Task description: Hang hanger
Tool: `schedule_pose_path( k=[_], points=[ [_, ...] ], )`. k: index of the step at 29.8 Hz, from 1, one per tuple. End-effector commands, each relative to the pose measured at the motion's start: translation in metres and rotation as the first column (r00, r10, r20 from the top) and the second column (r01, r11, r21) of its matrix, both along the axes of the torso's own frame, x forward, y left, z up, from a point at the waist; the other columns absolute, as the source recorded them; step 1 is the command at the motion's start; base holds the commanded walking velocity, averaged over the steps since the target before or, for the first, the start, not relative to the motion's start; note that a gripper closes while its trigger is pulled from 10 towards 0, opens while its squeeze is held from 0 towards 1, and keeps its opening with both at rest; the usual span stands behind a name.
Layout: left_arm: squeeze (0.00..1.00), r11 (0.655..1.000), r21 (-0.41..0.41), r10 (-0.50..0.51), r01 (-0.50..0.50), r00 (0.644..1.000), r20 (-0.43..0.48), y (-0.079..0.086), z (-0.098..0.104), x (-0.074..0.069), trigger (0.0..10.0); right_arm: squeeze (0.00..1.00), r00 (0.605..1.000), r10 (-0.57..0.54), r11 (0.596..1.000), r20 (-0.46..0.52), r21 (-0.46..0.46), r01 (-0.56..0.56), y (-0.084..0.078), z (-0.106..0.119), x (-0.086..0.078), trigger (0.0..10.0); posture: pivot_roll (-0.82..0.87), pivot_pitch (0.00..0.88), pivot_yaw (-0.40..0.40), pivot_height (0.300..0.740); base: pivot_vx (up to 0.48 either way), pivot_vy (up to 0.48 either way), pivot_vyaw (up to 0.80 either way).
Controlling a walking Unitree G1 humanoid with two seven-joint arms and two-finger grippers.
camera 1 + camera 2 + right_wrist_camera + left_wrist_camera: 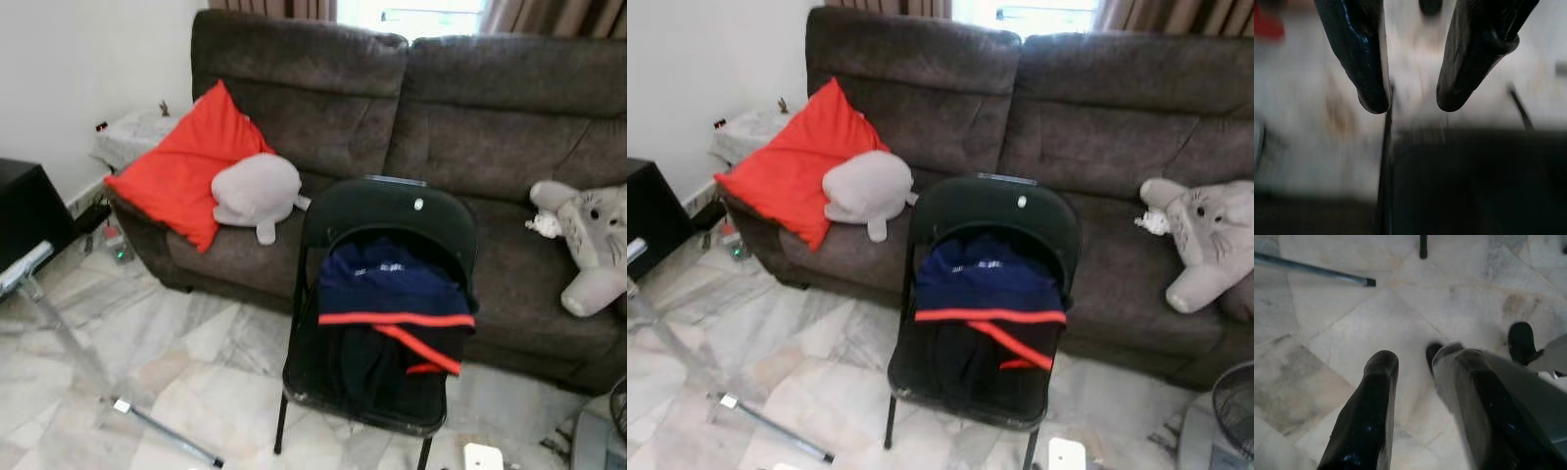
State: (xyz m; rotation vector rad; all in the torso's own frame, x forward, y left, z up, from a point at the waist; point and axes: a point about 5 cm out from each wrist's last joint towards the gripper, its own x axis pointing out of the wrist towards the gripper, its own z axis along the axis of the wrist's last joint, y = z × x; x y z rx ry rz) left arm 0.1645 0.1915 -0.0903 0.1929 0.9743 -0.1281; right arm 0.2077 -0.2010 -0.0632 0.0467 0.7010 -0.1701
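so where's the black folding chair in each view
left eye: black folding chair centre-right, in front of the sofa.
right eye: centre.
left wrist: a black leg tip, likely the chair's.
right wrist: blurred dark mass, cannot tell.
shared landmark: grey pole on the floor, near that leg tip.

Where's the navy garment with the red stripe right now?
The navy garment is draped over the black folding chair at centre of the eye views, in front of the brown sofa.
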Motion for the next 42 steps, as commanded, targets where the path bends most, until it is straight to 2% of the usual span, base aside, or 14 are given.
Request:
schedule_pose_path(
  k=[1, 3, 5, 12, 16, 18, 23, 29, 34, 35, 36, 40, 41, 42],
  points=[
    [0.0, 1.0, 0.025, 0.009, -0.009, 0.999, -0.031, 0.01, -0.003, -0.009, 10.0, 0.0, 0.999, 0.022, 0.999, 0.045, 0.024, -0.023, 0.013, 0.004, 0.008, 10.0, -0.01, 0.053, -0.023, 0.74, 0.0, 0.0, 0.0],
    [0.0, 1.0, 0.021, 0.012, -0.012, 0.999, -0.03, 0.01, -0.003, -0.01, 10.0, 0.0, 0.995, 0.019, 1.0, 0.095, 0.018, -0.021, 0.014, 0.01, 0.015, 10.0, -0.01, 0.05, -0.027, 0.74, 0.0, 0.0, 0.0],
    [0.0, 1.0, 0.019, 0.011, -0.011, 0.999, -0.032, 0.01, -0.003, -0.011, 10.0, 0.0, 0.971, 0.009, 1.0, 0.237, 0.005, -0.011, 0.015, 0.028, 0.032, 10.0, -0.02, 0.042, -0.038, 0.74, 0.0, 0.0, 0.0],
    [0.0, 1.0, 0.011, 0.011, -0.01, 0.999, -0.038, 0.008, -0.004, -0.013, 10.0, 0.0, 0.901, 0.027, 0.999, 0.434, -0.045, -0.009, 0.014, 0.055, 0.033, 10.0, -0.04, 0.031, -0.058, 0.74, 0.0, 0.0, 0.0],
    [0.0, 1.0, 0.01, 0.007, -0.006, 0.999, -0.045, 0.008, -0.005, -0.015, 10.0, 0.0, 0.889, 0.036, 0.999, 0.456, -0.048, -0.015, 0.012, 0.06, 0.015, 10.0, -0.05, 0.026, -0.061, 0.74, 0.0, 0.0, 0.0],
    [0.0, 1.0, 0.011, 0.0, 0.001, 0.999, -0.053, 0.009, -0.005, -0.016, 10.0, 0.0, 0.903, 0.063, 0.998, 0.425, -0.038, -0.052, 0.014, 0.059, -0.005, 10.0, -0.06, 0.023, -0.061, 0.74, 0.0, 0.0, 0.0],
    [0.0, 1.0, 0.013, -0.006, 0.007, 0.998, -0.057, 0.01, -0.005, -0.016, 10.0, 0.0, 0.925, 0.076, 0.996, 0.374, -0.07, -0.054, 0.01, 0.057, -0.021, 10.0, -0.06, 0.017, -0.06, 0.74, 0.0, 0.0, 0.0],
    [0.0, 1.0, 0.018, -0.01, 0.011, 0.999, -0.05, 0.012, -0.002, -0.009, 10.0, 0.0, 0.889, -0.029, 0.988, 0.456, -0.12, 0.094, -0.011, 0.089, -0.015, 10.0, -0.07, 0.01, -0.057, 0.74, 0.0, 0.0, 0.0],
    [0.0, 1.0, 0.017, -0.017, 0.018, 0.999, -0.035, 0.009, 0.002, 0.003, 10.0, 0.0, 0.827, -0.096, 0.945, 0.554, -0.209, 0.25, -0.04, 0.123, 0.006, 10.0, -0.07, 0.019, -0.052, 0.74, 0.0, 0.0, 0.0],
    [0.0, 1.0, 0.016, -0.018, 0.018, 0.999, -0.033, 0.008, 0.002, 0.004, 10.0, 0.22, 0.823, -0.079, 0.954, 0.562, -0.198, 0.227, -0.039, 0.126, 0.011, 10.0, -0.07, 0.022, -0.052, 0.74, 0.0, 0.0, 0.0],
    [0.0, 1.0, 0.013, -0.017, 0.017, 0.999, -0.029, 0.005, 0.003, 0.007, 10.0, 1.0, 0.825, 0.0, 0.961, 0.565, -0.229, 0.157, -0.035, 0.131, 0.021, 10.0, -0.07, 0.026, -0.05, 0.74, 0.0, 0.0, 0.0],
    [0.0, 1.0, 0.005, -0.015, 0.015, 1.0, -0.024, -0.003, 0.003, 0.012, 10.0, 1.0, 0.851, 0.143, 0.928, 0.505, -0.367, 0.062, -0.03, 0.138, 0.035, 10.0, -0.06, 0.03, -0.053, 0.74, 0.0, 0.0, 0.0],
    [0.0, 1.0, 0.001, -0.015, 0.015, 1.0, -0.021, -0.007, 0.003, 0.013, 10.0, 0.69, 0.856, 0.148, 0.922, 0.495, -0.383, 0.062, -0.031, 0.138, 0.036, 10.0, -0.06, 0.035, -0.053, 0.74, 0.0, 0.0, 0.0],
    [0.0, 1.0, -0.001, -0.015, 0.015, 1.0, -0.02, -0.009, 0.003, 0.013, 10.0, 0.69, 0.859, 0.147, 0.919, 0.491, -0.39, 0.065, -0.032, 0.138, 0.037, 10.0, -0.06, 0.036, -0.053, 0.74, 0.0, 0.0, 0.0]
  ],
)
